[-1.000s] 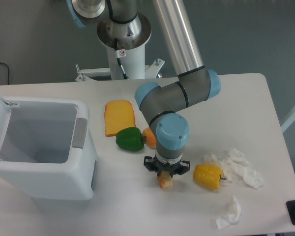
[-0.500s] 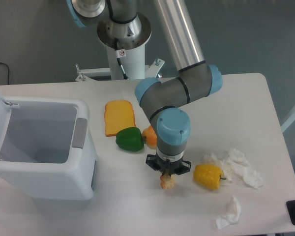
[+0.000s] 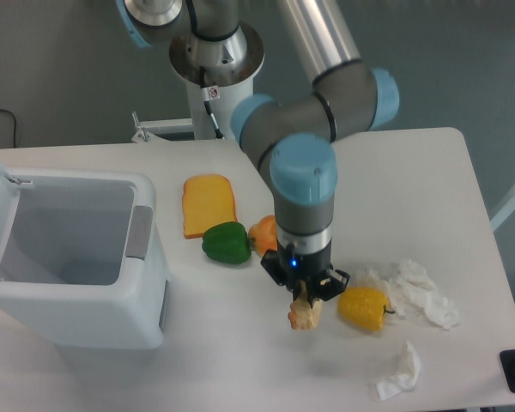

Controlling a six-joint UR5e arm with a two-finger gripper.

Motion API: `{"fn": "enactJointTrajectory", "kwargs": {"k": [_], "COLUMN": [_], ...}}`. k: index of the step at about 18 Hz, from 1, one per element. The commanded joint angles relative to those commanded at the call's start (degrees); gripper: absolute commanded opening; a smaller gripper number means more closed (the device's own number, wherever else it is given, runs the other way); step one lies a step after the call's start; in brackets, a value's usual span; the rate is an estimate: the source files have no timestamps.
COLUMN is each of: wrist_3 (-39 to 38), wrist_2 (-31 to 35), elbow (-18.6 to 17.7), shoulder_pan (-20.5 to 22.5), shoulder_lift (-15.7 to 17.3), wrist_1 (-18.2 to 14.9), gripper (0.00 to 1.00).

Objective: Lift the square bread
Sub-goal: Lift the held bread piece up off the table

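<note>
Gripping a small tan food piece point(image 3: 305, 315), the claw point(image 3: 304, 300) hangs above the table point(image 3: 429, 197).

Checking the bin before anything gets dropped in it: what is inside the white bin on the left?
The white bin is open, and the part of its interior in view shows only bare walls and floor. The near wall hides the front of the floor, so anything lying there cannot be seen.

A white table point(image 3: 429, 197) with rounded corners fills most of the view. Behind it there is a plain grey-blue wall point(image 3: 51, 60), evenly lit. A black cable point(image 3: 2, 116) hangs at the far left.
</note>
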Motion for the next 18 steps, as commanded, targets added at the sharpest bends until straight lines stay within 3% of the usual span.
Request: {"fn": "enactJointTrajectory", "kwargs": {"k": [10,18], "wrist_3": [6.4,13.5], "wrist_2": [-2.5,-3.0], "elbow": [-1.8,-2.7], "shoulder_pan": [3.3,4.7], "shoulder_lift": [3.2,4.8], "wrist_1": [-0.9,-3.6], "gripper": [0.33,0.33]}}
